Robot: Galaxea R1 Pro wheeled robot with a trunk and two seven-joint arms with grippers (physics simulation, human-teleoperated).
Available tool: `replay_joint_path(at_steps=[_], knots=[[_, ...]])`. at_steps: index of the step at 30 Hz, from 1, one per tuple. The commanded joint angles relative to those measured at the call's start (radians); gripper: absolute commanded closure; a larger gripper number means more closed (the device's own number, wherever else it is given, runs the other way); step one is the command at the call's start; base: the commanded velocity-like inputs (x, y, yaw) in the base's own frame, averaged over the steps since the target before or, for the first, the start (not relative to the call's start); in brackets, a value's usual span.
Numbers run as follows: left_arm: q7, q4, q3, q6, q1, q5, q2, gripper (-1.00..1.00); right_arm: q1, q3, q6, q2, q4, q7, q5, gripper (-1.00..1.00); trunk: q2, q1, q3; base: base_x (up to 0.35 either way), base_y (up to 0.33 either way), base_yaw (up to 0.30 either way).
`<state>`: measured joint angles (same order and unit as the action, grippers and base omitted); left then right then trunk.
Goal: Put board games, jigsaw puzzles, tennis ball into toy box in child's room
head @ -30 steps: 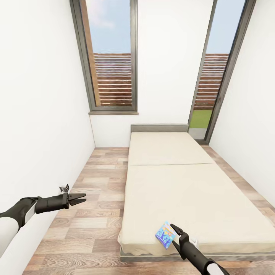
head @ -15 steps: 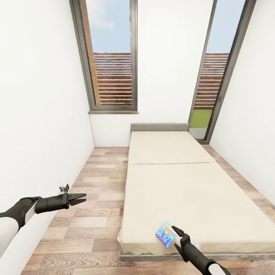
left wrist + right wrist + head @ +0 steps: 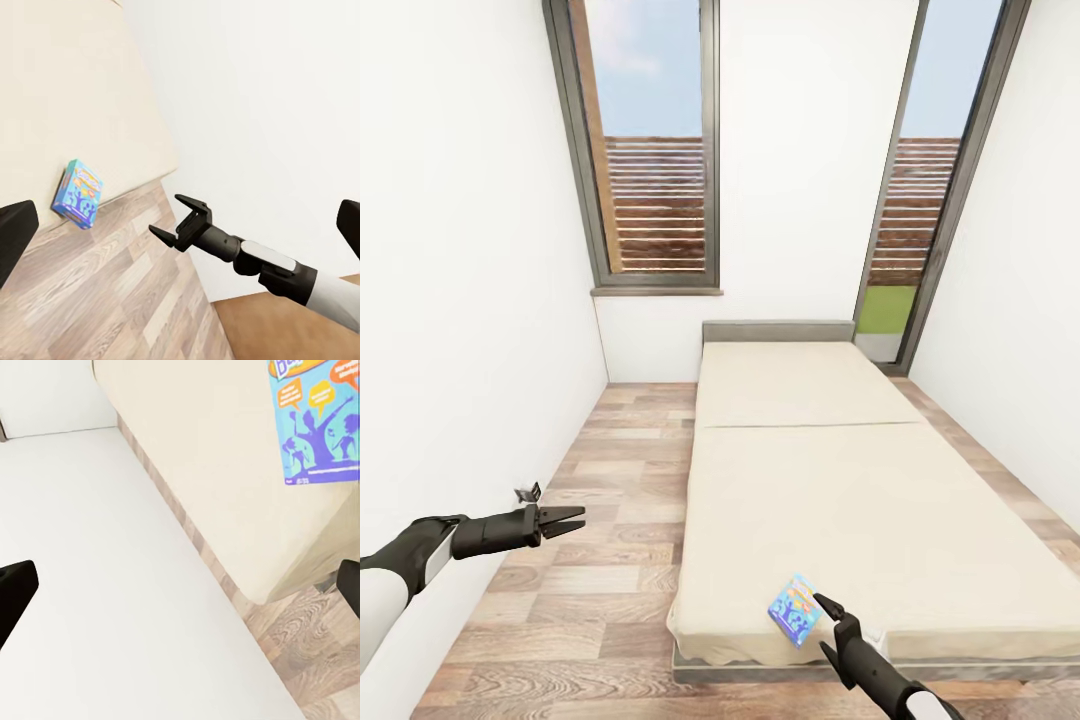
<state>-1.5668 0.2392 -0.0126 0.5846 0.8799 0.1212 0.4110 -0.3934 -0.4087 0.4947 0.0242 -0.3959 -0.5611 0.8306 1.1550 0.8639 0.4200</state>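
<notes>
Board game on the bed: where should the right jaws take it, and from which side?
Judging by its pose, grip the board game across its thin edges at the corner nearest the bed's foot, coming from the right gripper, which is open beside it.

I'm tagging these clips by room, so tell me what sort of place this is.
Most likely a small bedroom: a bare bed along the right-hand wall, tall windows behind it, wood-plank floor. A colourful board game lies at the bed's near edge, hinting at a child's room.
</notes>
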Motion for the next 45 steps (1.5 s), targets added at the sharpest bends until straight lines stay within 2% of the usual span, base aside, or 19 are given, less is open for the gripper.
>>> replay_joint_path(at_steps=[1,16,30,45], knots=[[-0.004,0.000,-0.001,0.011,0.001,-0.001,0.000,-1.00,-0.001,-0.005,0.008,-0.001,0.000,-0.001,0.004,-1.00,0.008,0.004,0.004,0.000,0.000,0.000],[-0.004,0.000,-0.001,0.010,0.001,-0.002,0.000,-1.00,-0.001,-0.008,0.002,-0.002,0.000,0.000,0.007,-1.00,0.113,0.061,0.051,0.000,0.000,0.000],[-0.004,0.000,-0.001,0.009,0.001,-0.002,-0.001,-1.00,-0.001,-0.010,0.007,0.013,0.001,-0.006,0.005,-1.00,0.211,0.115,0.095,0.000,0.000,0.000],[-0.004,0.000,-0.001,0.009,0.001,-0.002,-0.003,-1.00,-0.001,-0.010,0.012,0.016,0.000,-0.011,0.006,-1.00,0.316,0.173,0.142,0.000,0.000,0.000]])
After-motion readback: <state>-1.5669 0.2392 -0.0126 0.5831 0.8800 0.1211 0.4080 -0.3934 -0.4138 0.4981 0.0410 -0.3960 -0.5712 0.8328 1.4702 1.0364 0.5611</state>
